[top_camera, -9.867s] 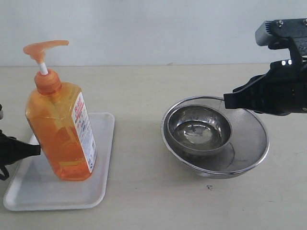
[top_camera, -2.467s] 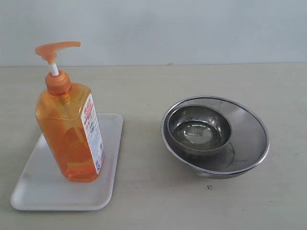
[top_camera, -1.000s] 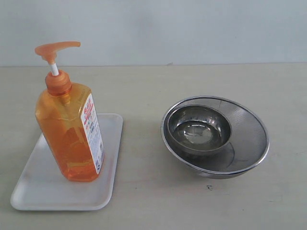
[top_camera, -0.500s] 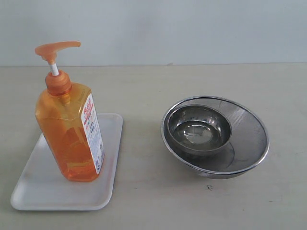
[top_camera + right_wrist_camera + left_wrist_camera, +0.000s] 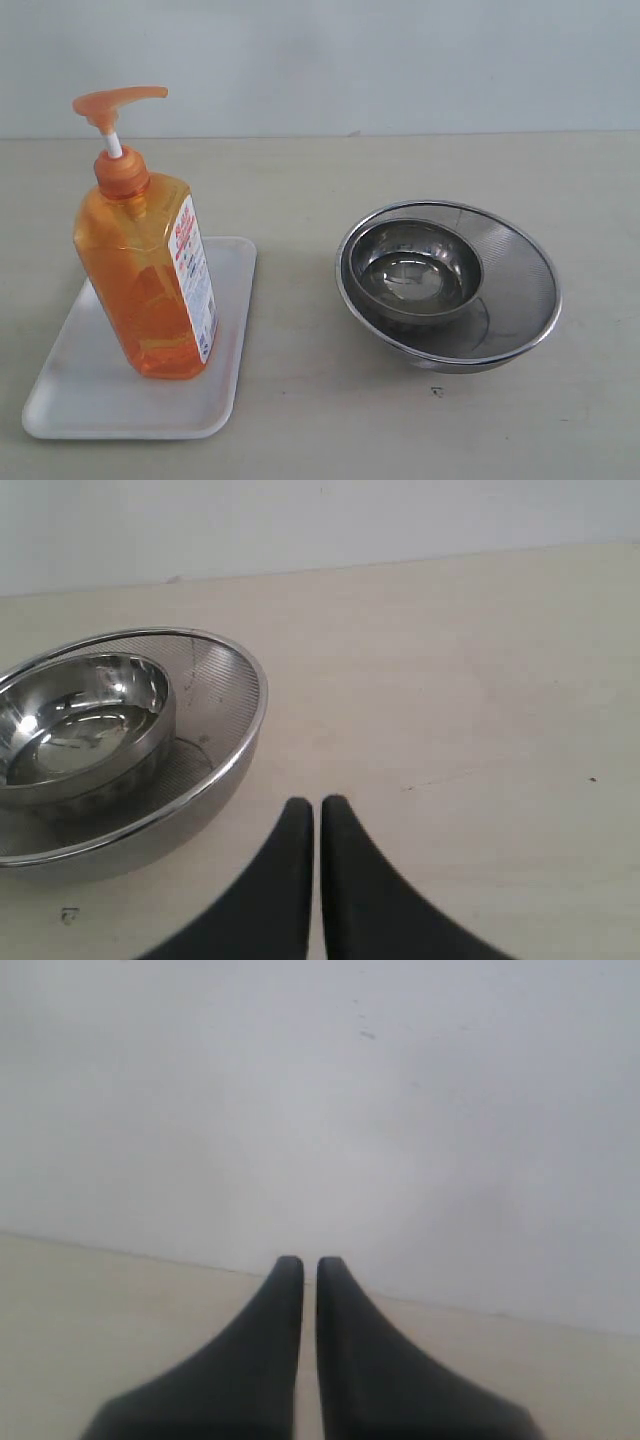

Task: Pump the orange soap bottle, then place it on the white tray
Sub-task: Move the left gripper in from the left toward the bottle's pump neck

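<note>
Upon tray (image 5: 70,395), bottle (image 5: 145,290) upright, bowls (image 5: 447,285) nested well apart on table (image 5: 300,180), left gripper (image 5: 309,1270) pressed closed on nothing, right gripper (image 5: 317,810) likewise.

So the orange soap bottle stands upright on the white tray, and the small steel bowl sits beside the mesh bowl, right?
Not quite: the exterior view shows the small steel bowl inside the mesh bowl, not beside it. The orange soap bottle does stand upright on the white tray.

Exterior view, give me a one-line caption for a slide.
Upright orange soap bottle on the white tray; apart from it, a small steel bowl sits inside a mesh strainer.
</note>
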Controlling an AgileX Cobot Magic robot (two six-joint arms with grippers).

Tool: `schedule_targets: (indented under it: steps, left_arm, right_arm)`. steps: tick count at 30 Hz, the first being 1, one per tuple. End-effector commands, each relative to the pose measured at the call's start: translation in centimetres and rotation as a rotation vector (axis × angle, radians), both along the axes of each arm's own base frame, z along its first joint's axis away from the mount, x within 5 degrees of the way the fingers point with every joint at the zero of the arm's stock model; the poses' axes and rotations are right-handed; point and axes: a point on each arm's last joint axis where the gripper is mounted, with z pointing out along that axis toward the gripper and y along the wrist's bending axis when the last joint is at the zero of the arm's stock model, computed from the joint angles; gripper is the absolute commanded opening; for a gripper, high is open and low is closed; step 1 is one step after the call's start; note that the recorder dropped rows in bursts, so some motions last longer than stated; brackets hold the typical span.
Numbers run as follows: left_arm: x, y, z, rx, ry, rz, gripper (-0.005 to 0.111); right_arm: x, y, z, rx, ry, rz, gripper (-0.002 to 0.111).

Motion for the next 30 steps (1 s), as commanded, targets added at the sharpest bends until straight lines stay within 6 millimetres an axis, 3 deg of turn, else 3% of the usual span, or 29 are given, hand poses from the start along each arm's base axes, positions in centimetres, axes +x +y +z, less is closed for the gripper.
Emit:
schedule_targets:
  steps: [1, 5, 9, 13, 16, 19, 30]
  left_arm:
    - [-1.2, -2.1, -2.1, 0.037, -0.021, -0.181, 0.005]
    - [-2.4, -2.4, -4.1, 0.042, -0.027, -0.221, 0.005]
    - [-2.8, -2.9, -4.7, 0.066, -0.021, -0.286, 0.006]
    - [-3.3, -4.3, -4.4, 0.1, -0.071, -0.45, 0.033]
    - [-3.3, -4.3, -4.4, 0.094, -0.069, -0.453, 0.063]
    - [-3.3, -4.3, -4.3, 0.09, -0.071, -0.454, 0.084]
    - [-2.5, -5.1, -4.9, 0.066, -0.093, -0.51, 0.088]
  right_arm:
    - [0.0, 0.0, 0.1, -0.004, -0.011, -0.005, 0.0]
    - [0.0, 0.0, 0.1, -0.004, -0.011, -0.005, 0.0]
    - [0.0, 0.0, 0.1, -0.004, -0.015, -0.004, 0.0]
    - [0.0, 0.0, 0.1, -0.004, -0.017, -0.004, 0.0]
    - [0.0, 0.0, 0.1, -0.004, -0.017, -0.004, 0.0]
    - [0.0, 0.0, 0.1, -0.004, -0.017, -0.004, 0.0]
    - [0.0, 0.0, 0.1, -0.004, -0.017, -0.004, 0.0]
